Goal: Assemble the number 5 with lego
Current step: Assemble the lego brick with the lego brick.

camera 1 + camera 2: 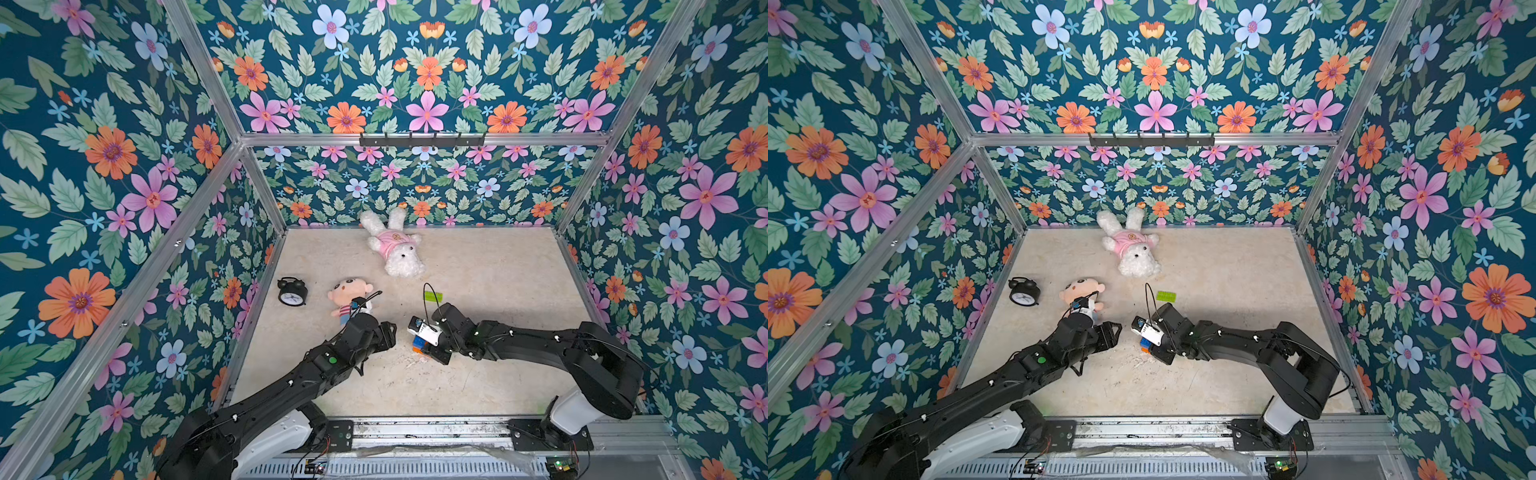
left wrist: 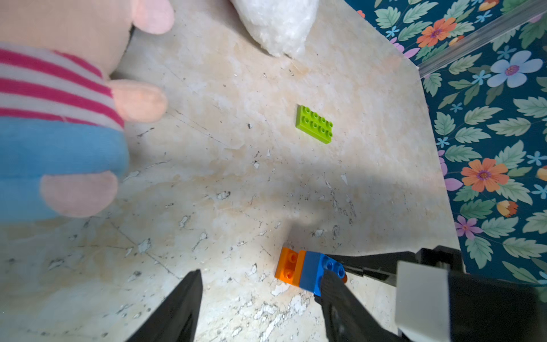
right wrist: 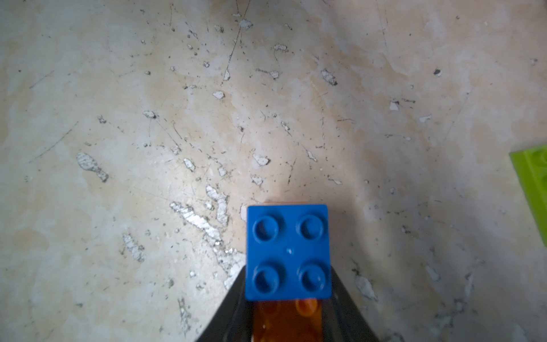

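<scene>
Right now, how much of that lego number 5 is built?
Partly done: blue and orange bricks are joined in a stack, gripped by the right fingers. The left fingers stand open and empty. The green brick lies loose on the table, not yet added.

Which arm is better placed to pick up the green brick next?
Left. The left fingers stand open and empty; the right fingers are shut on the blue-orange stack. The green brick lies loose on the table.

We see walls (image 1: 428,83) papered dark teal with orange, pink and blue flowers, held in aluminium bars (image 1: 561,138), a black hook rail (image 1: 422,141), and a scuffed, beige marbled table (image 1: 498,270) under soft light.
</scene>
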`<state>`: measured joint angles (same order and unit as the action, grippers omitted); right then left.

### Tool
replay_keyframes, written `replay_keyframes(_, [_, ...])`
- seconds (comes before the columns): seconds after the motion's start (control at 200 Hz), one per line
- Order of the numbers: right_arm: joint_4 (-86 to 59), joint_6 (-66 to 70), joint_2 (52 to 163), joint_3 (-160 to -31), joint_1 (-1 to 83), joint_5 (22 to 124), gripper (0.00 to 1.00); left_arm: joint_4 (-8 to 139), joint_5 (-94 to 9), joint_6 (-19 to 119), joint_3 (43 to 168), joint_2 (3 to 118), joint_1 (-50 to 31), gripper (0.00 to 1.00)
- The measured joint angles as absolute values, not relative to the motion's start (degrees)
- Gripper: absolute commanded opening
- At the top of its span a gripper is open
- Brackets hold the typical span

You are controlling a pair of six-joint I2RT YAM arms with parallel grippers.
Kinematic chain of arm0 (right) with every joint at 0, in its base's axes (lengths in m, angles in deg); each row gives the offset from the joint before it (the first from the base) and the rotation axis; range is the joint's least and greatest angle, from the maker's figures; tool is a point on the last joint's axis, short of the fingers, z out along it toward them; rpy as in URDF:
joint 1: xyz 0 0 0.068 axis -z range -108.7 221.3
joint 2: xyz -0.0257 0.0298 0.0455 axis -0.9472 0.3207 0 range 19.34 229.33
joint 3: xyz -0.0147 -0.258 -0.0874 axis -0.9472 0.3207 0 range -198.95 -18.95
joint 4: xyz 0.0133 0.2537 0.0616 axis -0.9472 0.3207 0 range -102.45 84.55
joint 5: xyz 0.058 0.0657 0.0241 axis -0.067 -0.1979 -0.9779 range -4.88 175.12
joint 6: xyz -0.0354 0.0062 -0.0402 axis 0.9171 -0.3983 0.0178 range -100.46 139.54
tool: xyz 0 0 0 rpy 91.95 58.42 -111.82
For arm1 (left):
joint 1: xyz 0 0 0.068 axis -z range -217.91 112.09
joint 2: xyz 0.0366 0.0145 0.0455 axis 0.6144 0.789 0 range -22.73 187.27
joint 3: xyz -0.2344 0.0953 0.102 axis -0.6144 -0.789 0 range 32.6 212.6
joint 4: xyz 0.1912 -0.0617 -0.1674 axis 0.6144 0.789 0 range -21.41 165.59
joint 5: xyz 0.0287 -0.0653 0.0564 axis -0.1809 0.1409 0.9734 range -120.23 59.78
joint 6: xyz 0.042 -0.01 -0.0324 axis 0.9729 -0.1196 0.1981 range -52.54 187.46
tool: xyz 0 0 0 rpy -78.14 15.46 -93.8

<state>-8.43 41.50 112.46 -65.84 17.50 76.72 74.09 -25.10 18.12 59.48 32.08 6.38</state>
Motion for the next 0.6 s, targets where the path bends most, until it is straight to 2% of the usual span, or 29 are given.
replay_keyframes(0.34, [-15.12, 42.96, 114.93, -64.31, 17.15, 74.88, 0.27, 74.81, -24.14, 17.66, 58.6, 32.18, 6.38, 0.68])
replay_keyframes(0.6, [-13.64, 42.68, 115.08, -65.89, 16.75, 75.62, 0.33, 74.79, -24.14, 17.72, 59.11, 32.91, 6.38, 0.68])
